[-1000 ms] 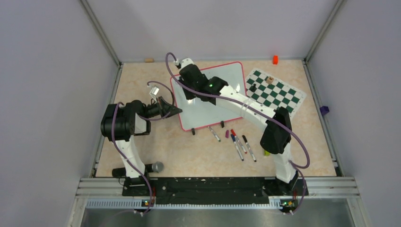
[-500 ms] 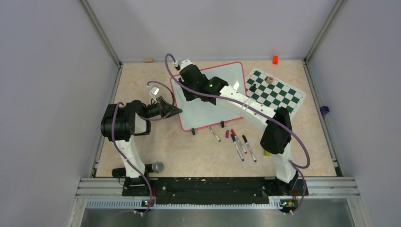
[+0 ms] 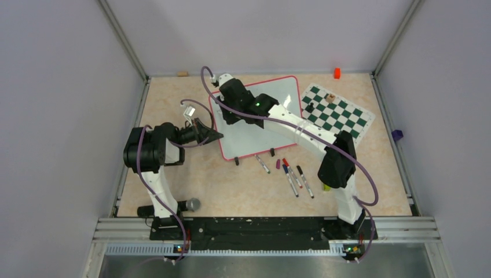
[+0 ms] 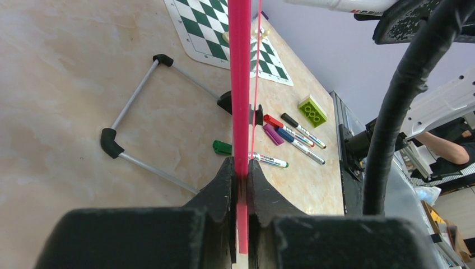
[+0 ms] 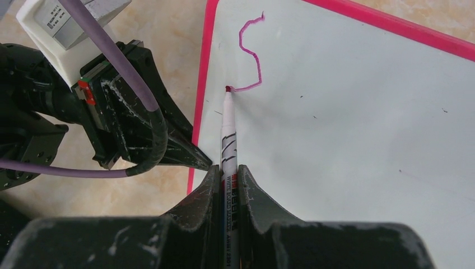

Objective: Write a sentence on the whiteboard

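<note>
Whiteboard (image 5: 347, 140), rim pinched by left fingers (image 4: 221, 190), marker (image 5: 229, 134) clamped in right fingers (image 5: 201, 202), tip on the board: keep your pressure light, strokes even.

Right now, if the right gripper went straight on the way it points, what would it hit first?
The whiteboard, most likely. The right gripper is shut on a marker whose tip seems to touch the board at the purple line's end.

Chess mat (image 3: 337, 114), loose markers (image 3: 290, 181), orange block (image 3: 336, 73)
</note>
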### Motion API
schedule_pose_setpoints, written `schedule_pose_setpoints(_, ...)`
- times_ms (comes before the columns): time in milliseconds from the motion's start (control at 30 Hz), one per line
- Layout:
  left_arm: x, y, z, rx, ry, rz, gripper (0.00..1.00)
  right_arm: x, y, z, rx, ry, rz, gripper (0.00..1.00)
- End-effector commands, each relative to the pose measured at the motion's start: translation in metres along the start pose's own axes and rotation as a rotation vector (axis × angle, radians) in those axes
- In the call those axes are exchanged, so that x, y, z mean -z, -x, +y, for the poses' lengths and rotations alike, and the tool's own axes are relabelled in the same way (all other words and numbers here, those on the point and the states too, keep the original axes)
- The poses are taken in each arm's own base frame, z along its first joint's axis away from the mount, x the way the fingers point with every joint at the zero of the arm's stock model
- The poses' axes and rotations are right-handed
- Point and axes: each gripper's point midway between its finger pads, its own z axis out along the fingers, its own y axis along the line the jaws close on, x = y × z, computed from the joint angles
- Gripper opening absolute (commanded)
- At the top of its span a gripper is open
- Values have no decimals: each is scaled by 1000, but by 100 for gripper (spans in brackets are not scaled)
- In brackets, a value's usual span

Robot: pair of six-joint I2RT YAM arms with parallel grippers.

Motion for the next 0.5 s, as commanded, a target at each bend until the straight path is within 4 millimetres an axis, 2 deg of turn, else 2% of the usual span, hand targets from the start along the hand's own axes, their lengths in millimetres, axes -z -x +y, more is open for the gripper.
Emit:
schedule_pose_setpoints(0, -6, 6, -19, -185, -86, 32, 0, 5, 27, 4, -8, 26, -77, 0)
schedule_pose_setpoints(233, -7, 6, -18, -180, -87, 34, 0, 35, 49, 1, -37, 45, -185, 0)
schedule_pose_setpoints(467, -7, 6, -19, -183, -88, 35, 0, 58, 56, -20, -117, 64, -248, 0)
